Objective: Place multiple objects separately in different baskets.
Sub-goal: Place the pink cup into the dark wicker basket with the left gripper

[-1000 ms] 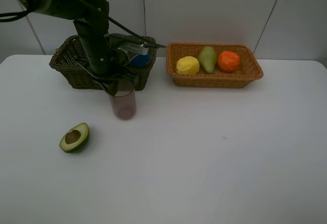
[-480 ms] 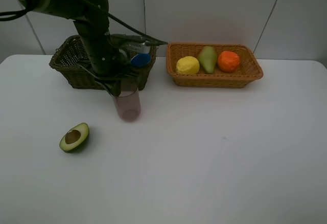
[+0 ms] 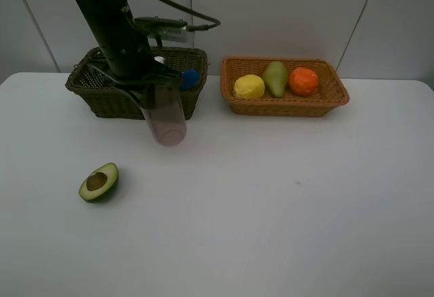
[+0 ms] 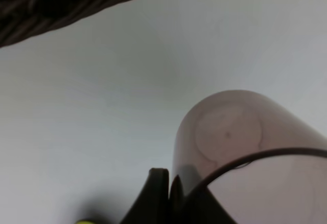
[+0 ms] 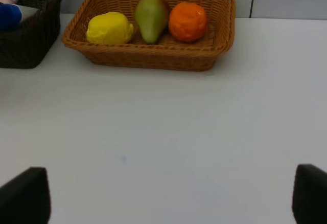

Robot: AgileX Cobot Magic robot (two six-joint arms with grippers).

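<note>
While gripped, cup (image 3: pixel 167 117) looks pinkish-translucent.

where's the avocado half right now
In the exterior high view the avocado half lies cut side up on the white table, front left, alone, below the dark basket.

Bare table (image 3: pixel 285 209) right of avocado half (image 3: pixel 99 182) (lone obstacle), baskets at back

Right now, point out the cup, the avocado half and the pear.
translucent pinkish cup (image 3: pixel 165 119), exterior high view, middle of its wall.
avocado half (image 3: pixel 99 182), exterior high view, cut face near the pit.
green-red pear (image 5: pixel 152 18), right wrist view, middle of its body.
</note>
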